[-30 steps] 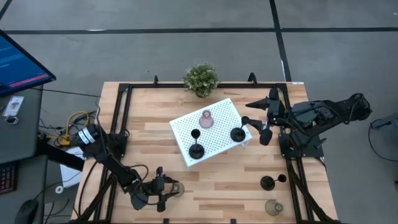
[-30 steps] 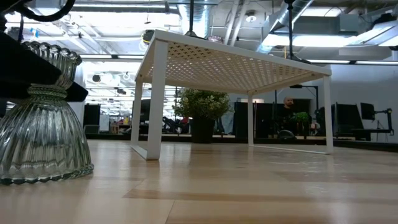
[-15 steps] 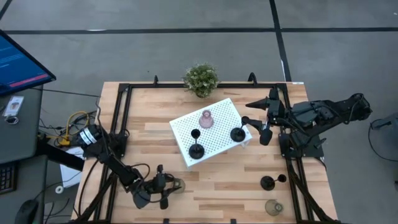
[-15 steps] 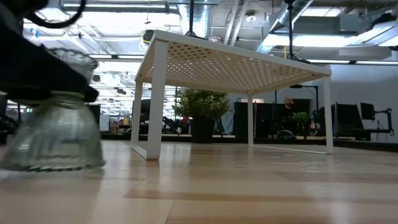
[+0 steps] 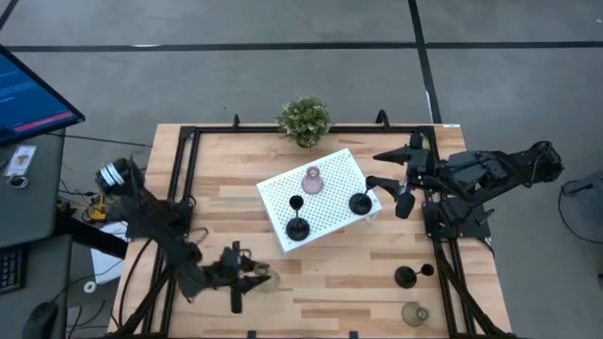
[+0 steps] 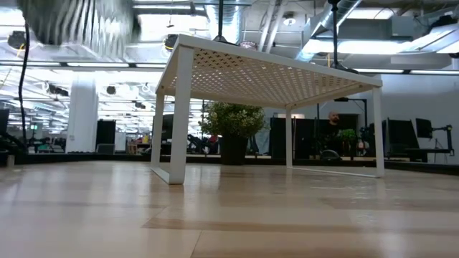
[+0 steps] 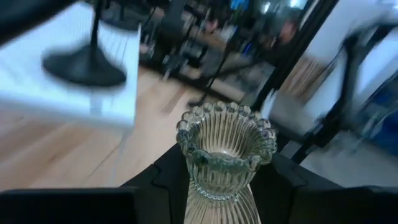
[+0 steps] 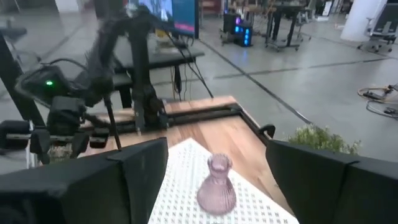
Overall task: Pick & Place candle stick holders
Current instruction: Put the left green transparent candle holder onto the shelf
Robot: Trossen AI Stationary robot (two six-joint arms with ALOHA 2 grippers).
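1 olive holder point(image 7: 225, 163) is sitting upright, clamped in the left gripper point(image 5: 247, 278), with the tray point(image 5: 332, 221) lying ahead. The right gripper point(image 5: 398, 183), fingers apart, is hovering beside the tray.

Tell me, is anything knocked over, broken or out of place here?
Nothing stands out. The white tray carries the pink holder and two black holders, all upright. The left gripper holds an olive-green holder upright off the table.

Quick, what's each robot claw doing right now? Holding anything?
Left gripper: closed on an olive-green glass holder, lifted off the table.
Right gripper: open, holding nothing, waiting beside the white tray.
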